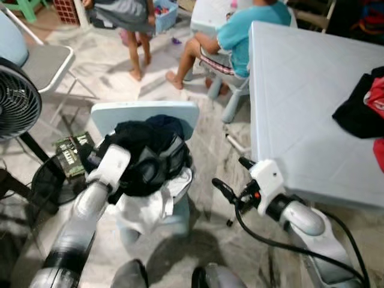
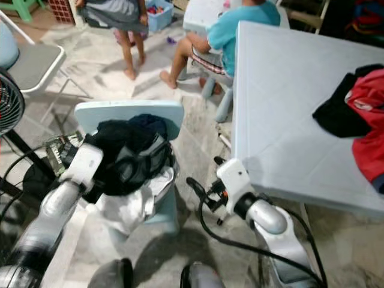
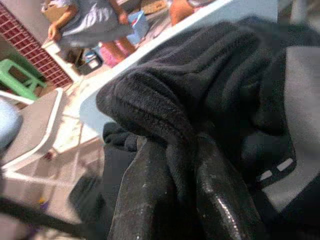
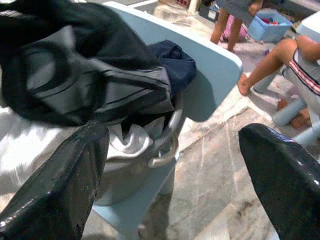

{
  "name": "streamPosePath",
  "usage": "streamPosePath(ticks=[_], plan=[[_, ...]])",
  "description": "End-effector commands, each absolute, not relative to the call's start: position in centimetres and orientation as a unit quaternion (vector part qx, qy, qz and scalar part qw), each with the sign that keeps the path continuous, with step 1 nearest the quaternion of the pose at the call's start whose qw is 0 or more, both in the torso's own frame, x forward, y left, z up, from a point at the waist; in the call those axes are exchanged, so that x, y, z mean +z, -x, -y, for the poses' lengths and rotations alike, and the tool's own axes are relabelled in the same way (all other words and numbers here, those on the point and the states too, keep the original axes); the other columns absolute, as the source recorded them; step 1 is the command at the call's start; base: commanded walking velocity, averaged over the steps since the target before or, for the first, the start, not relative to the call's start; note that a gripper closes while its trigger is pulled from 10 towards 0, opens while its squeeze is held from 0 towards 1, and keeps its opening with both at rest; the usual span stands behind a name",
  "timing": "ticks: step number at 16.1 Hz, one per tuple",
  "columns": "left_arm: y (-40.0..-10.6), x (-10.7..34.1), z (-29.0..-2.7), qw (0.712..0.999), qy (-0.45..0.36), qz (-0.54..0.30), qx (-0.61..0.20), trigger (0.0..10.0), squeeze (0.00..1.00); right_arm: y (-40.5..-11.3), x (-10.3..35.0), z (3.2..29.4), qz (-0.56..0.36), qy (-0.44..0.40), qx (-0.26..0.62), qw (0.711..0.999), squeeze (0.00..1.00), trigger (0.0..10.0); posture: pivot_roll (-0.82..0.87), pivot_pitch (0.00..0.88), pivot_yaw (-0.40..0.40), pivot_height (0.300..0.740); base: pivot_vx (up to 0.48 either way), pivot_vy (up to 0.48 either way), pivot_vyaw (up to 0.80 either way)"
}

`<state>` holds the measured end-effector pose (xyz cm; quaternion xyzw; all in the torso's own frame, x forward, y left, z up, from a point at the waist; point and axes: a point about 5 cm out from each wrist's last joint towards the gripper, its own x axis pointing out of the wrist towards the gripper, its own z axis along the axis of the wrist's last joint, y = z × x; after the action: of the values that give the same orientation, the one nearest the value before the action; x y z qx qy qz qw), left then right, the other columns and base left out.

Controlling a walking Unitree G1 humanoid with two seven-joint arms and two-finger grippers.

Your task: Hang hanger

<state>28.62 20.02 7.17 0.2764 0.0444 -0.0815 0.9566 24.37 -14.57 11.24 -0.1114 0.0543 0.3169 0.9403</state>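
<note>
**Left gripper pinching dark cloth at the laundry pile, no hanger picked out yet**

We stand over a pale blue plastic chair (image 1: pixel 180 114) whose seat carries a metal basin (image 4: pixel 167 132) heaped with clothes. On top lies a black and grey garment (image 1: pixel 150 159), with a dark navy piece (image 1: pixel 167 123) behind it and white cloth (image 1: pixel 150 207) spilling over the front. Our left gripper (image 3: pixel 182 165) is buried in this heap, its two fingers closed on a thick fold of the black garment. Our right gripper (image 1: pixel 231 180) hangs just beside the chair, near the edge of the light blue table (image 1: pixel 300 90), its fingers (image 4: pixel 55 185) spread wide with nothing between them.

We cannot make out a hanger anywhere; if one is here, we judge it lies hidden under the clothes. The fabric looks soft, limp and light, so it will sag and drag its neighbours along when lifted. A hanger would be stiff and light, and best taken at the hook or neck, where cloth cannot slip between the fingers.

Black and red clothes (image 1: pixel 366 102) lie on the table, and two people (image 1: pixel 240 36) are to the left of it
</note>
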Motion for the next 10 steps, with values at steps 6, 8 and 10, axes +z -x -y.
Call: streamPosePath(ticks=[6,8,10], plan=[[-23.5,5.9,-18.4,0.918,-0.358,-0.092,-0.144,3.8,0.00,-25.3,10.9,14.0,-0.042,0.117,0.324,0.938,0.00,10.0,0.01,0.092,-0.048,0.740,0.000,0.000,0.00],[-22.7,4.8,-18.4,0.909,-0.352,-0.155,-0.158,10.0,0.00,-25.5,10.8,14.0,-0.040,0.120,0.329,0.936,0.00,10.0,0.01,0.089,-0.054,0.740,0.000,0.000,0.00],[-22.7,4.5,-18.6,0.904,-0.354,-0.170,-0.168,10.0,1.00,-25.7,10.9,13.9,-0.037,0.122,0.327,0.936,0.00,10.0,0.01,0.094,-0.054,0.740,0.000,0.000,0.00]])
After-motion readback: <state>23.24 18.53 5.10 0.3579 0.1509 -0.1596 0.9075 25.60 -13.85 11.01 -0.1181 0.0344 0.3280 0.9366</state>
